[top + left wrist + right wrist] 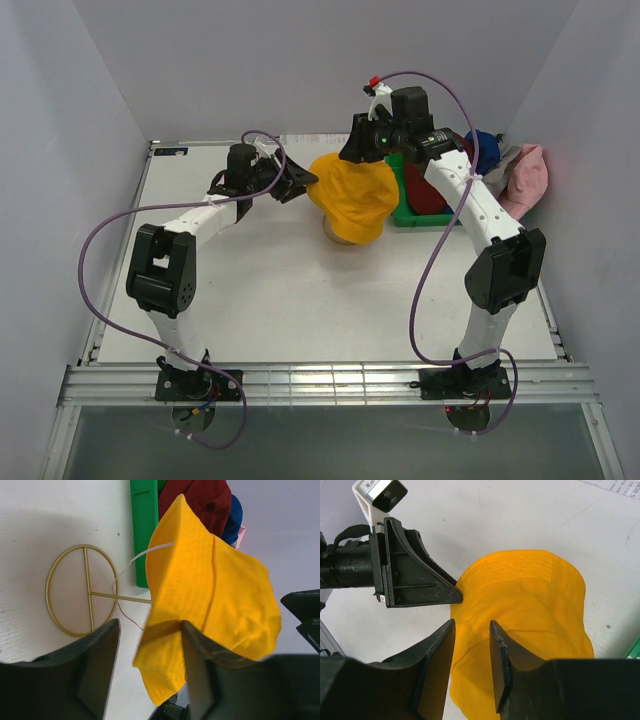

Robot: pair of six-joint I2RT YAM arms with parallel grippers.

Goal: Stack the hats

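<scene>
The yellow hat (pixel 355 200) hangs draped over the gold wire stand in mid-table. My left gripper (pixel 300 182) is open at the hat's left edge. In the left wrist view the yellow brim (pixel 165 665) lies between the spread jaws of that gripper (pixel 150 625) and touches the right finger (pixel 197 660). My right gripper (pixel 375 148) hovers over the hat's far top, jaws apart, the yellow fabric (pixel 520 595) showing below and between them (pixel 472 622). The dark red hat (pixel 425 195), blue hat (pixel 485 148), grey hat (pixel 508 160) and pink hat (pixel 525 180) lie heaped at the far right.
The green bin (pixel 405 218) stands just right of the yellow hat, under the dark red hat. The stand's gold ring base (pixel 82 590) rests on the white table, its rod running up into the hat. Walls close in the back and both sides.
</scene>
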